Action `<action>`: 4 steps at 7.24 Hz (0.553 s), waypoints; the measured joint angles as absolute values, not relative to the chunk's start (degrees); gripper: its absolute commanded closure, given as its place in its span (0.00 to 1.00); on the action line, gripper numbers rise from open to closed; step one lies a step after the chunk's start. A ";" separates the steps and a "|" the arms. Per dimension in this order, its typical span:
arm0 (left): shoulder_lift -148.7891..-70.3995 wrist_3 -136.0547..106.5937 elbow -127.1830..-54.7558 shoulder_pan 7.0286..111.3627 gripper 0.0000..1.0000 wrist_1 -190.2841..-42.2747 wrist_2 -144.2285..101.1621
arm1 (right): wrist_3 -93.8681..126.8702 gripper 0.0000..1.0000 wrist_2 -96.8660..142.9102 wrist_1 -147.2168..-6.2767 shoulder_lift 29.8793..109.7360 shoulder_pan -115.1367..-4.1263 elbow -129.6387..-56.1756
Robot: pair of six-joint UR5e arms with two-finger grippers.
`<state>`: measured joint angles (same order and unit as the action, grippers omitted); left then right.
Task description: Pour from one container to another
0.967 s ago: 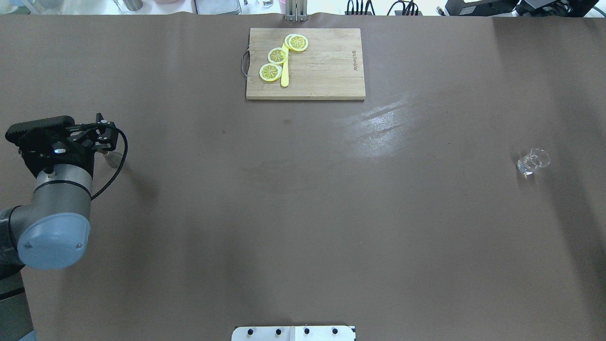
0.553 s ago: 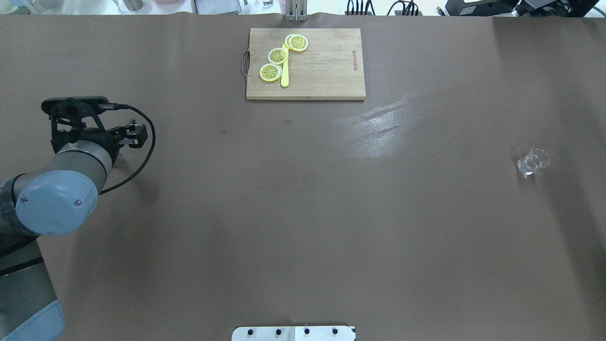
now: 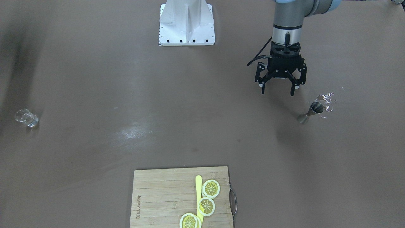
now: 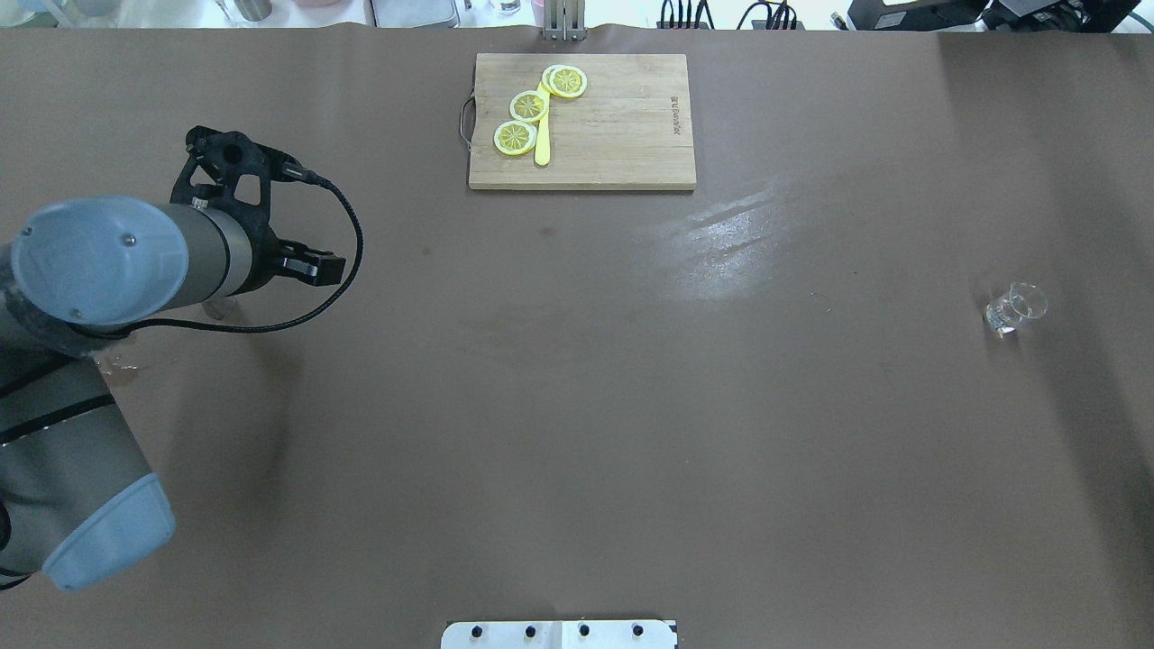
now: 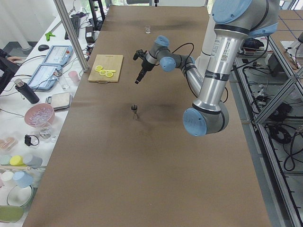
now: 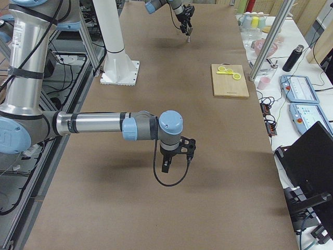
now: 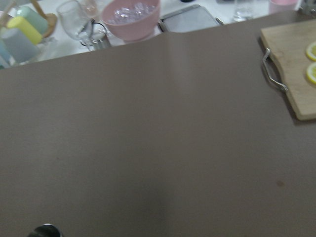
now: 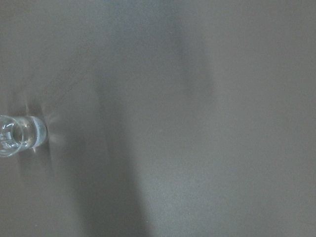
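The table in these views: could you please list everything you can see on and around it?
table: one, brown, fills the views
jigger: one, dark grey metal, standing on the robot's left side
shiny patches: a few, silvery, right beside the jigger
glass tumbler: one, clear, far over on the robot's right side
cutting board: one, light wood, middle of the far edge
lemon slices: four, yellow, on the board
flat stick: one, yellow, among the slices
base plate: one, white, on the robot's side
bowl: one, pink, on the side bench
left tool: one, black, open and empty, apart from the jigger
right tool: one, black, over the table; open or shut unclear
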<state>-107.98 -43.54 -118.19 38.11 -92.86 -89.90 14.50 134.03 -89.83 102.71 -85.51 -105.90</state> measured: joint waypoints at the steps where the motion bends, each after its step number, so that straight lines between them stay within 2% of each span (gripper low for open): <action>1: -108.13 -37.14 -117.75 41.63 0.03 -92.83 -95.36 | 14.50 0.00 134.05 -89.84 102.80 -85.52 -105.90; 4: -103.08 -21.95 -116.93 55.68 0.02 -92.89 -112.79 | 14.50 0.00 134.21 -89.91 103.02 -85.52 -105.88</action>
<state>-103.08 -21.95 -116.93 55.68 -92.89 -112.79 14.50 134.21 -89.91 103.02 -85.52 -105.88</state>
